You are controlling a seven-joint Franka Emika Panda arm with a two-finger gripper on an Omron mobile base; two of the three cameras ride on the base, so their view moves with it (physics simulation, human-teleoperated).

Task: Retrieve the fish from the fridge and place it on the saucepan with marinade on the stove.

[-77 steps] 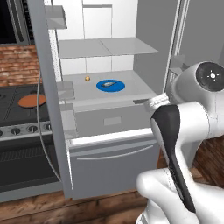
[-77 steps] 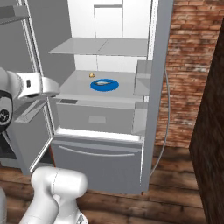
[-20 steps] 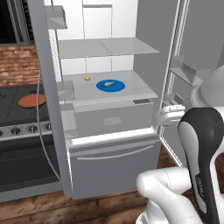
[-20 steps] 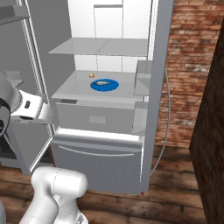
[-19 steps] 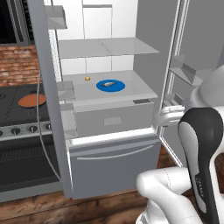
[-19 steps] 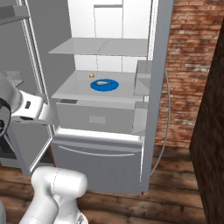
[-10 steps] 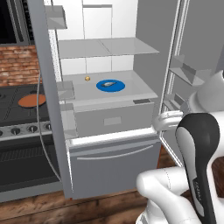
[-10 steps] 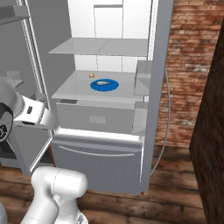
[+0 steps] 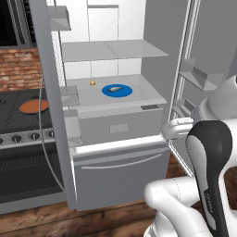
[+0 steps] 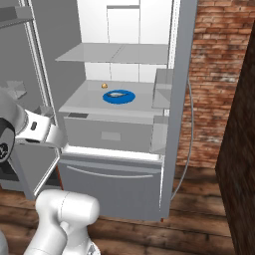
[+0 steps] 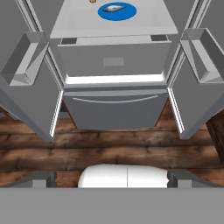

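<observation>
Fish (image 9: 116, 89), small, slim and grey-silver, lies on a round blue plate (image 9: 125, 91) on the grey middle shelf (image 9: 148, 95) inside the tall grey steel fridge (image 9: 152, 60), whose double doors stand wide open. A tiny yellow-orange lump (image 9: 92, 83) sits on the same shelf, near the plate toward the back and to its left in the left base view. Below the shelf are a shallow grey drawer (image 9: 120, 127) and the large bottom drawer (image 9: 122, 178).

To the left of the fridge, the dark grey gas stove (image 9: 18, 125) carries the shallow round saucepan (image 9: 40, 100) with its flat reddish-brown marinade (image 9: 33, 106); silver knobs (image 9: 16, 138) line its front.

The robot's fingers (image 11: 43, 178) are spread fully apart, grasping nothing, well back from the fridge and above the wooden floor (image 11: 109, 151).
</observation>
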